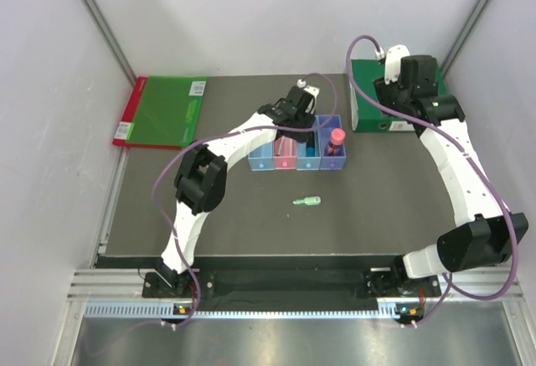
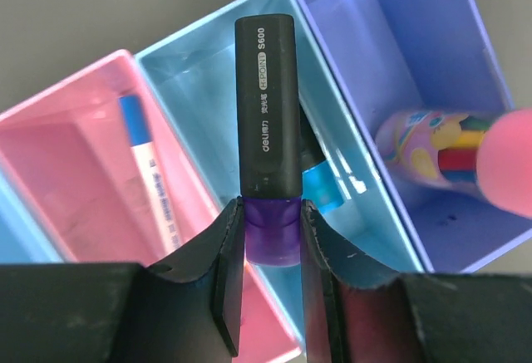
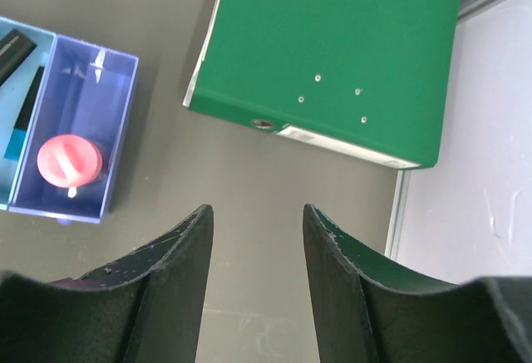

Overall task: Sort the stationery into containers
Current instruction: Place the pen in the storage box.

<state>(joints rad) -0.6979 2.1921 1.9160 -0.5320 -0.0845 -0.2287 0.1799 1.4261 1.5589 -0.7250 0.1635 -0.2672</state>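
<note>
My left gripper (image 2: 272, 230) is shut on the purple end of a purple-black marker (image 2: 266, 114) and holds it over the blue bin (image 2: 199, 89) in the row of containers (image 1: 260, 163); the gripper also shows from above (image 1: 295, 119). A white-blue pen (image 2: 150, 172) lies in the pink bin (image 2: 66, 147). A black-blue pen (image 2: 320, 188) lies in the blue bin. The stubby pink-capped piece (image 3: 69, 160) stands in the purple-blue bin (image 3: 108, 89). A mint green marker (image 1: 306, 202) lies on the mat in front of the bins. My right gripper (image 3: 258, 213) is open and empty, above the mat between the bins and the binder.
A dark green binder (image 3: 332, 47) lies at the back right, near the wall. A flat green folder with a red edge (image 1: 163, 110) lies at the back left. The grey mat (image 1: 377, 215) ends at the metal rail in front.
</note>
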